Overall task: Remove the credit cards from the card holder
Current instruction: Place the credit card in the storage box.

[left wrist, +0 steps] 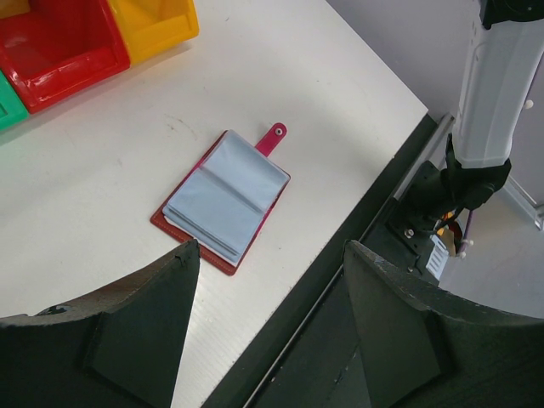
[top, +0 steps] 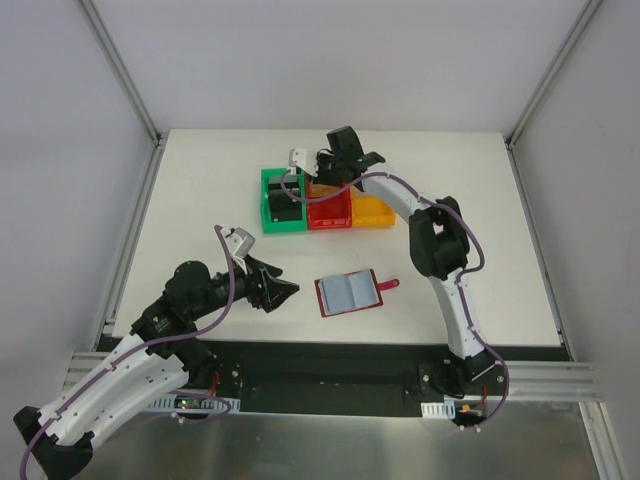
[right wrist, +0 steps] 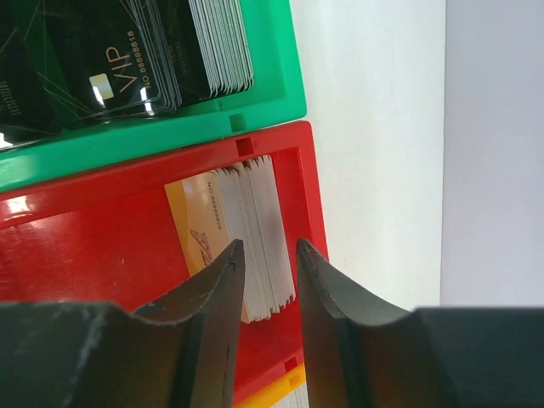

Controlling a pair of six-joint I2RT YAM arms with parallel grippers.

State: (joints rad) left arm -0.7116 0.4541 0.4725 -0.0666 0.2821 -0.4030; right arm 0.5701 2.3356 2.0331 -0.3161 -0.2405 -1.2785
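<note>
The card holder [top: 348,292] lies open flat on the table, grey-blue sleeves up, red tab to the right. It also shows in the left wrist view [left wrist: 225,197]; no card shows in its sleeves. My left gripper [top: 278,291] is open and empty, raised just left of the holder, with its tips [left wrist: 266,251] short of it. My right gripper [top: 322,168] hovers over the bins at the back. In its wrist view the jaws [right wrist: 268,246] stand a little apart and empty above a stack of credit cards [right wrist: 255,204] with a gold top card in the red bin [right wrist: 85,246].
A green bin [top: 268,205] holds black VIP cards [right wrist: 127,59]. The red bin [top: 330,212] and a yellow bin [top: 372,212] stand beside it in a row. The table's front edge and a dark rail run just in front of the holder [left wrist: 340,255]. The right arm's base [left wrist: 484,102] stands there.
</note>
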